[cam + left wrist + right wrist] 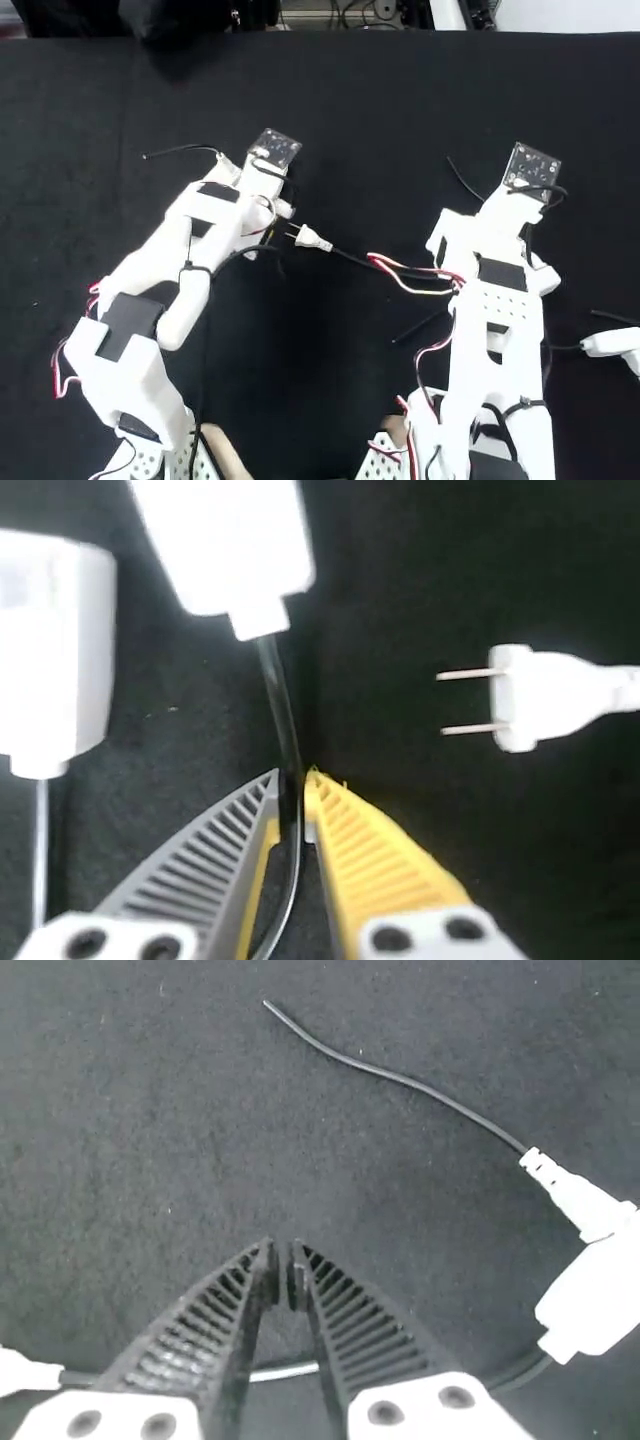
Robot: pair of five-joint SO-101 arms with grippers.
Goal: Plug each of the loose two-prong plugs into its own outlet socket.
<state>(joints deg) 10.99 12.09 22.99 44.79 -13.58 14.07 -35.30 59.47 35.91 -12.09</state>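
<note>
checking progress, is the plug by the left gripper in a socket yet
No, the plug lies loose with both prongs bare.

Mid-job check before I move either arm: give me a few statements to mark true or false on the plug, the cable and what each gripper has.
1. The left gripper is shut on a black cable. True.
2. The two-prong plug is seated in a socket. False: it lies loose on the table with both prongs bare.
3. The right gripper holds the two-prong plug. False: its fingers are shut with no plug between them.
4. In the high view, the plug's prongs point toward the left arm. True.
</note>
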